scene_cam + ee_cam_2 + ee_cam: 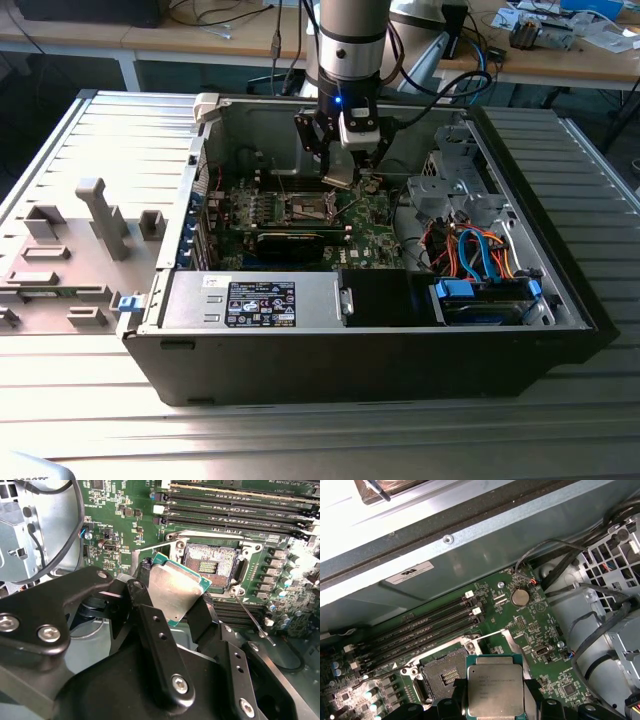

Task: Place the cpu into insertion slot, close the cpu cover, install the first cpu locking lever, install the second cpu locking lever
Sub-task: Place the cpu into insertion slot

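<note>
My gripper (343, 172) is shut on the cpu (340, 180), a flat silvery square chip, inside the open computer case. In both wrist views the cpu (177, 587) (495, 685) hangs tilted just beside the insertion slot (212, 562) (442, 672), above the green board and not seated. Black fingers (145, 600) clamp two opposite edges of the chip. The slot's dark pin field lies bare. The cpu cover (147, 546) (511, 641) stands raised at the slot's edge. A thin locking lever (252, 622) sticks up, unlatched, on the slot's other side.
Memory slots (235, 500) (420, 625) run alongside the socket. A long black card (290, 240) and a labelled power supply box (260, 300) lie nearer the case front. Drive bays with blue and orange cables (480, 260) fill the exterior view's right. Grey fixtures (90, 215) stand outside the case.
</note>
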